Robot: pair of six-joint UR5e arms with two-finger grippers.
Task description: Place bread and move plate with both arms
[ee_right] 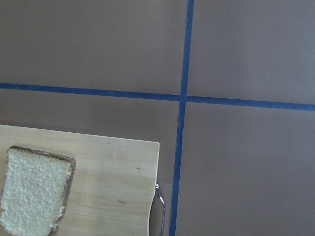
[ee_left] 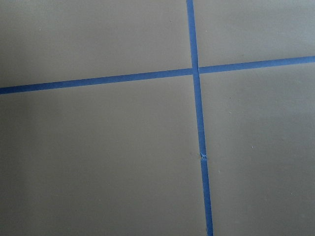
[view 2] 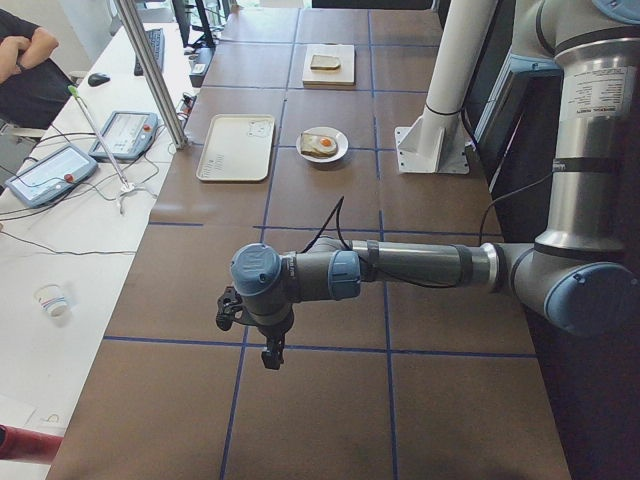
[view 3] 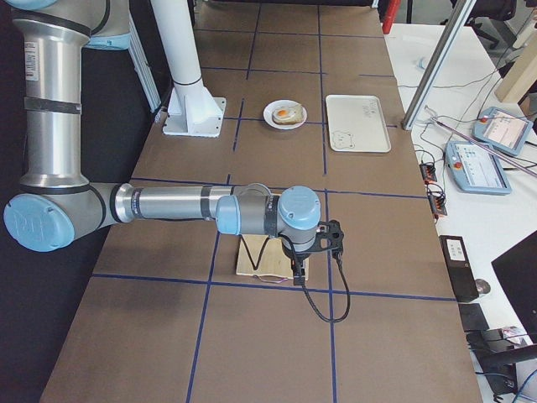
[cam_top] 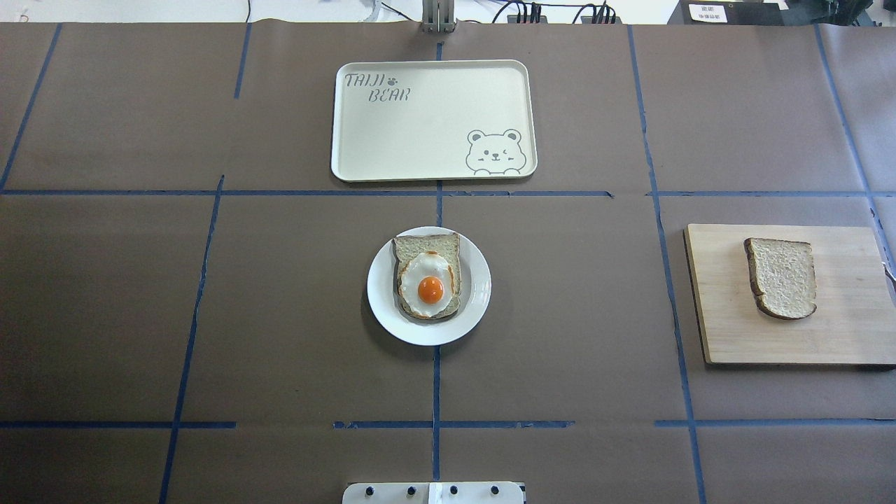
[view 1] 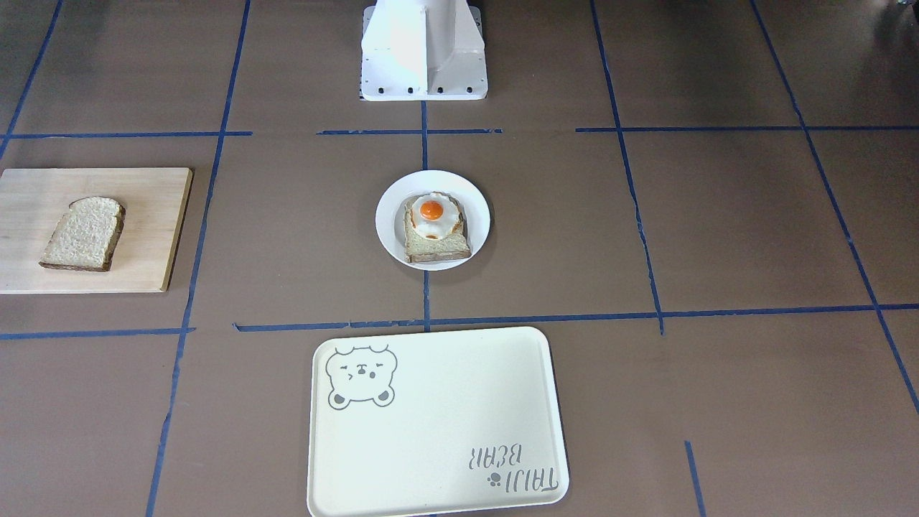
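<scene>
The bread (view 1: 85,235) lies flat on a wooden cutting board (view 1: 151,230) at the robot's right; it also shows in the overhead view (cam_top: 784,276) and the right wrist view (ee_right: 34,196). The white plate (view 1: 388,222) sits mid-table (cam_top: 381,287) and carries a paler toast slice with a fried egg (cam_top: 428,283). My left gripper (view 2: 270,355) hangs over bare table far from the plate. My right gripper (view 3: 298,275) hangs over the board's outer end. Both show only in the side views, and both are open.
A cream tray with a bear drawing (cam_top: 420,126) lies beyond the plate, on the side away from the robot. The white pedestal base (view 1: 423,57) stands behind the plate. Blue tape lines cross the brown table. An operator sits at the far left (view 2: 25,60).
</scene>
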